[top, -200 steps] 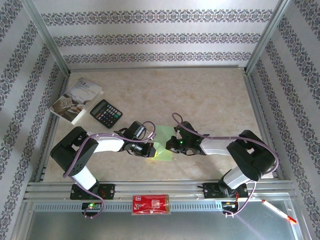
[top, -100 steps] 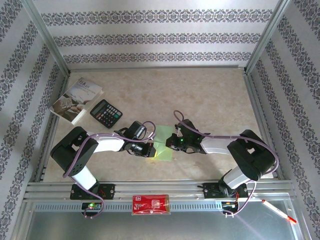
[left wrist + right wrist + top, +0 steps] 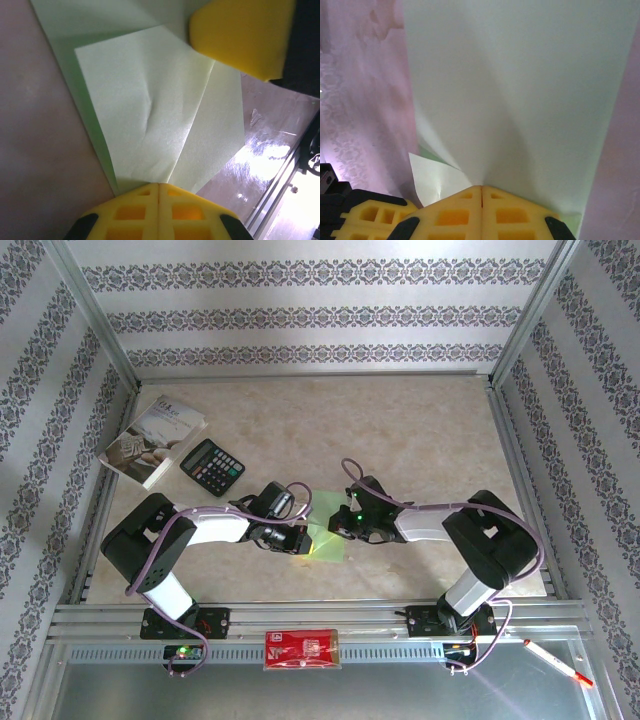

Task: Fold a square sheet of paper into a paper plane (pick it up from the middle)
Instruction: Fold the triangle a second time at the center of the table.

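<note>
The square sheet of paper (image 3: 326, 543), light green and partly folded, lies on the table between my two grippers. My left gripper (image 3: 296, 540) is shut, its yellow tips (image 3: 159, 187) pressing down on the near edge of the flat folded flaps (image 3: 150, 110). My right gripper (image 3: 341, 524) is shut on a raised flap of the paper (image 3: 520, 90), which rises steeply from its fingertips (image 3: 481, 189). The right gripper's yellow fingers (image 3: 240, 35) hang over the sheet's far corner in the left wrist view. No paper plane shape is visible.
A grey-white booklet (image 3: 155, 438) and a black calculator (image 3: 212, 466) lie at the back left. A red flat packet (image 3: 302, 650) sits on the front rail, and a pen (image 3: 558, 663) lies at the front right. Metal frame posts border the table.
My right gripper has moved only slightly, still shut on the paper flap. The left gripper has stayed in place.
</note>
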You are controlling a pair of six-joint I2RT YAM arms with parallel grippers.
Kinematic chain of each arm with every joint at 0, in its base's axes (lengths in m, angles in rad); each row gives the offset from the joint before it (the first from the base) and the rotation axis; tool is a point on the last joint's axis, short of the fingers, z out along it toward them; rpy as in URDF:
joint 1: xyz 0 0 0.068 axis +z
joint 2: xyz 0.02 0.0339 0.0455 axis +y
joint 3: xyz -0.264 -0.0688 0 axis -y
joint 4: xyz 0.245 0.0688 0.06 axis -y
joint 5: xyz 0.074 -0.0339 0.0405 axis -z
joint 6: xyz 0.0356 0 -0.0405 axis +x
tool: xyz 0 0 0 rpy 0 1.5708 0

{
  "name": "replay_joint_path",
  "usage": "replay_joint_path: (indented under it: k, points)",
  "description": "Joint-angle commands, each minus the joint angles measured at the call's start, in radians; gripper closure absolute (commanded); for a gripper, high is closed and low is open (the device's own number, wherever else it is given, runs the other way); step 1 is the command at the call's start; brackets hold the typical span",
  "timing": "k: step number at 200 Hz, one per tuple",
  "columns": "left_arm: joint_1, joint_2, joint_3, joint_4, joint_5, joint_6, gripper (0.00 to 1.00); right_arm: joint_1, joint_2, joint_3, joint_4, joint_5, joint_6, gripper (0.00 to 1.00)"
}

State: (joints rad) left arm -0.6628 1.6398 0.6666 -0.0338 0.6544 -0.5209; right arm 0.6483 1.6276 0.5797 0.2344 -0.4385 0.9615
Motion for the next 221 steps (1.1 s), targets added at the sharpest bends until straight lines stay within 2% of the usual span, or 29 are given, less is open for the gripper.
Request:
replay_joint_path:
  k: [1,13,48,70,81,104,119,182,221]
  points:
    - [-0.009,0.004,-0.004,-0.133,-0.127,-0.001,1.00,-0.014,0.017,-0.025,0.019,-0.005,-0.026,1.00]
    - [-0.010,-0.007,0.003,-0.134,-0.122,-0.007,0.99,-0.021,0.023,-0.034,0.023,-0.005,-0.029,1.00]
    - [-0.017,-0.091,0.016,-0.068,-0.081,-0.056,0.83,-0.032,0.036,-0.047,0.030,-0.011,-0.042,1.00]
    - [-0.017,-0.109,0.030,-0.003,-0.041,-0.089,0.80,-0.034,0.047,-0.050,0.038,-0.014,-0.043,1.00]
    - [-0.018,-0.098,0.040,0.026,-0.016,-0.103,0.82,-0.033,0.049,-0.052,0.042,-0.015,-0.043,1.00]
    - [-0.031,-0.041,0.065,0.069,0.022,-0.126,0.96,-0.033,0.051,-0.055,0.042,-0.016,-0.044,1.00]
    - [-0.051,0.000,0.091,0.077,0.032,-0.128,1.00,-0.035,0.048,-0.057,0.041,-0.015,-0.045,1.00]
    - [-0.063,0.108,0.115,0.071,-0.030,-0.131,1.00,-0.037,0.040,-0.069,0.042,-0.014,-0.044,1.00]
    - [-0.061,0.104,0.075,0.048,-0.039,-0.136,1.00,-0.042,0.038,-0.079,0.039,-0.012,-0.049,1.00]
